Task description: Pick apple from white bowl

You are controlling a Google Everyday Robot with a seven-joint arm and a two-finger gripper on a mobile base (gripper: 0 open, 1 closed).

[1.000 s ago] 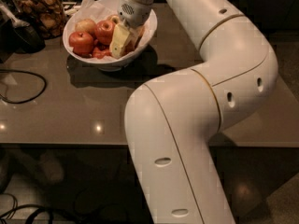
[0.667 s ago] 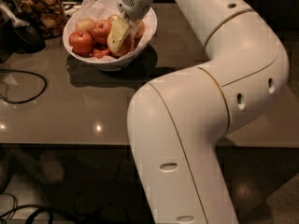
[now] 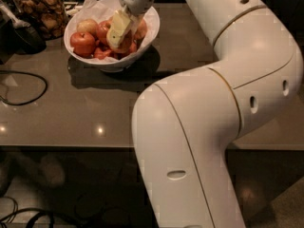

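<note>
Since 0.7 s ago the hand has shifted slightly toward the back of the wide, round, glossy white bowl, and the thick white robot arm has swung its elbow further away from the bowl's right side. Fruit in the bowl looks unmoved, except the apple at the fingers, which has shifted with the hand.

Hand is inside the bowl, about at its centre, coming down from the rear rim and tilted. It's low over the reddish fruit there. It's shut; can't tell whether it is holding anything.

Round pale yellow-gold apple with a light blush lies in the bowl's rear-left part, against the crumpled white paper lining. It's apart from the hand; an orange-red apple lies between them.

Deep red apple is at the bowl's left side, just in front of the pale one.

Bowl stands on the grey-brown glossy desk. Glass jar of brown snacks is behind and left of the bowl, near it. Arm's two large links fill the area right of and in front of the bowl.
</note>
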